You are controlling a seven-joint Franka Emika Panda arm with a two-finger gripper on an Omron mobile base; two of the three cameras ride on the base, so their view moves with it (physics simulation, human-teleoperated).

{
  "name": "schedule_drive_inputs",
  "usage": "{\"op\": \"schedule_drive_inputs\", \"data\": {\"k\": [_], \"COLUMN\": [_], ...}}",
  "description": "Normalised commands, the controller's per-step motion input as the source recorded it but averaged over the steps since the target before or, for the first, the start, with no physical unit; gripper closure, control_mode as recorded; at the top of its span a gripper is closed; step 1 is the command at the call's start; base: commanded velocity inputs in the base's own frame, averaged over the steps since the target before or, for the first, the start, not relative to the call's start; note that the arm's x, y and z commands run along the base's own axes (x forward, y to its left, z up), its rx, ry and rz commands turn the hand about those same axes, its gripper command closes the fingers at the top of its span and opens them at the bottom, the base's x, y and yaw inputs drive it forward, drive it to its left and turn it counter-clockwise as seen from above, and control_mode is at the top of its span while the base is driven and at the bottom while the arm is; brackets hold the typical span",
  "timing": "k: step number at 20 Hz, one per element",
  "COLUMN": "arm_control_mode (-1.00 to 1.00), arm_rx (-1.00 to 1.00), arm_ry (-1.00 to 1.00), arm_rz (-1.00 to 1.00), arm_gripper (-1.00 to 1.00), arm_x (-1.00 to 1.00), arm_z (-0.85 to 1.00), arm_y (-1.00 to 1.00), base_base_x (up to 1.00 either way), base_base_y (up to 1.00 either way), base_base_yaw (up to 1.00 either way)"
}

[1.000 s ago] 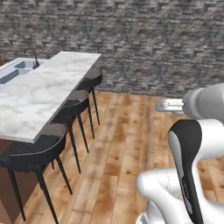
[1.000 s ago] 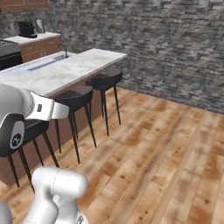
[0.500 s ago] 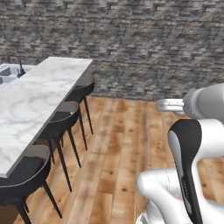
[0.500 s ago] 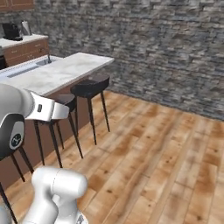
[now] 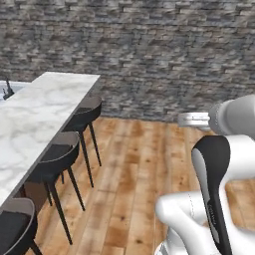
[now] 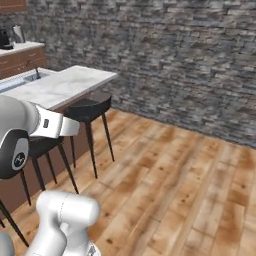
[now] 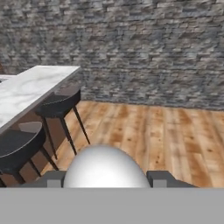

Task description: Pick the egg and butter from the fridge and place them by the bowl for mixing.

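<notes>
The egg (image 7: 106, 165) is a smooth white ball low in the hand view, sitting between my gripper's (image 7: 107, 180) two dark fingertips (image 7: 160, 178). The gripper is shut on it, with a tip pressed against each side. Beyond the egg I look out over wooden floor towards a stone wall. The butter, the fridge and the bowl are out of view.
A marble-topped island (image 5: 42, 112) runs along the left, with black bar stools (image 5: 87, 110) tucked along its side. A sink (image 6: 21, 82) is set in its far end. A wooden counter (image 6: 20, 55) stands at the back left. Open wooden floor (image 6: 175, 170) stretches to the stone wall (image 5: 149, 55).
The whole picture has shifted, so the base is moving. The island and stools slide towards the left of both base views. The egg stays held between the fingertips.
</notes>
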Motion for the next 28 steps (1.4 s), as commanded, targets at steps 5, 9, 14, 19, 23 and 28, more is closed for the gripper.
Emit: {"op": "schedule_drive_inputs", "data": {"k": [5, 9, 14, 19, 23, 28], "arm_control_mode": [1.00, 1.00, 1.00, 1.00, 1.00, 1.00], "arm_rx": [0.00, 0.00, 0.00, 0.00, 0.00, 0.00], "arm_ry": [0.00, 0.00, 0.00, 0.00, 0.00, 0.00], "arm_rz": [0.00, 0.00, 0.00, 0.00, 0.00, 0.00], "arm_gripper": [1.00, 1.00, 1.00, 1.00, 1.00, 1.00], "arm_x": [0.00, 0.00, 0.00, 0.00, 0.00, 0.00], "arm_z": [0.00, 0.00, 0.00, 0.00, 0.00, 0.00], "arm_y": [0.00, 0.00, 0.00, 0.00, 0.00, 0.00], "base_base_x": [0.72, 0.75, 0.76, 0.76, 0.77, 0.79], "base_base_y": [-0.20, -0.21, -0.21, -0.20, -0.20, -0.17], "base_base_yaw": [0.00, 0.00, 0.01, 0.01, 0.02, 0.02]}}
